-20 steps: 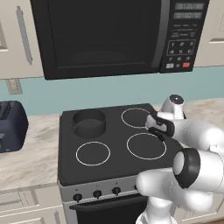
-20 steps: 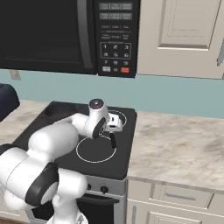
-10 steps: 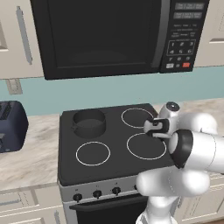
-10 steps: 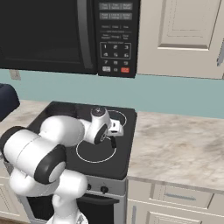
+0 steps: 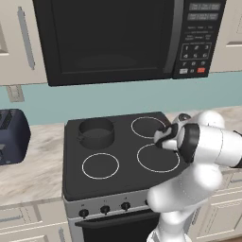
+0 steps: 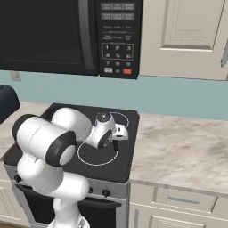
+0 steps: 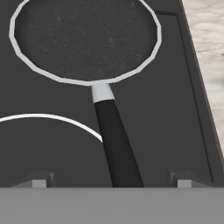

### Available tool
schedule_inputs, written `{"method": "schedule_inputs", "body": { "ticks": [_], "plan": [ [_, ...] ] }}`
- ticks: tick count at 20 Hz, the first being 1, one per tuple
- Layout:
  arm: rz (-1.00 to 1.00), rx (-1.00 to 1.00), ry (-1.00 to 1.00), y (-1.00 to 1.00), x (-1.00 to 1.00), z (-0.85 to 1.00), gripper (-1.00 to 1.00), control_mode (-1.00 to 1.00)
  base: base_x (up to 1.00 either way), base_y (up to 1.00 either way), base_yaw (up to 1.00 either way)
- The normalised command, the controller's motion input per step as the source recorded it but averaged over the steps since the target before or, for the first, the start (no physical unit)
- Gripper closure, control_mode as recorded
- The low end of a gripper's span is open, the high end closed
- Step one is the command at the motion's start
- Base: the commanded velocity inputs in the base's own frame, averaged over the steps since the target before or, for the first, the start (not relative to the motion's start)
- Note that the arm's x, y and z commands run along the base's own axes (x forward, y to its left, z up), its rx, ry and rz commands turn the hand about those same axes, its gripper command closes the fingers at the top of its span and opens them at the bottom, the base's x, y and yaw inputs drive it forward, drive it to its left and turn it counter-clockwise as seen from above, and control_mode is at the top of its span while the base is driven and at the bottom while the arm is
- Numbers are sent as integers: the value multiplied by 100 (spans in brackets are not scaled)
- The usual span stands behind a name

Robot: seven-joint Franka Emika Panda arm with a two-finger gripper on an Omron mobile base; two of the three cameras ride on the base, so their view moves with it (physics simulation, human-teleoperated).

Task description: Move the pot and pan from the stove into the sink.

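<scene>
The pan (image 7: 85, 39), shallow and black with a greyish rim, sits on the stove's (image 7: 175, 109) back right burner, its long black handle (image 7: 116, 140) pointing toward the hand. My gripper (image 7: 111, 180) hovers low over the handle's end, open, one fingertip on each side of it. In the left base view the gripper (image 5: 163, 137) is just right of the pan (image 5: 148, 126), plainly visible. The dark grey pot (image 5: 96, 131) stands on the back left burner of the stove (image 5: 75, 179). The sink is out of view.
A black microwave (image 5: 108, 38) hangs above the cooktop. A dark toaster (image 5: 12, 137) stands on the counter at the left. Pale marbled counter (image 6: 178, 147) stretches right of the stove (image 6: 120, 167). Both front burner rings are bare.
The hand has come down and slid a little left toward the pan's handle, with the elbow swinging higher. The jaws stayed open. Pot and pan have not moved.
</scene>
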Motion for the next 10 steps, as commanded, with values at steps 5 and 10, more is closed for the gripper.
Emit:
{"method": "schedule_inputs", "body": {
  "ticks": [5, 10],
  "plan": [
    [0, 0, 0, -4, 3, -2, -100, -100, 0, 0, 0],
    [0, 0, 0, 0, 2, -11, -100, -100, 0, 0, 0]
  ]
}}
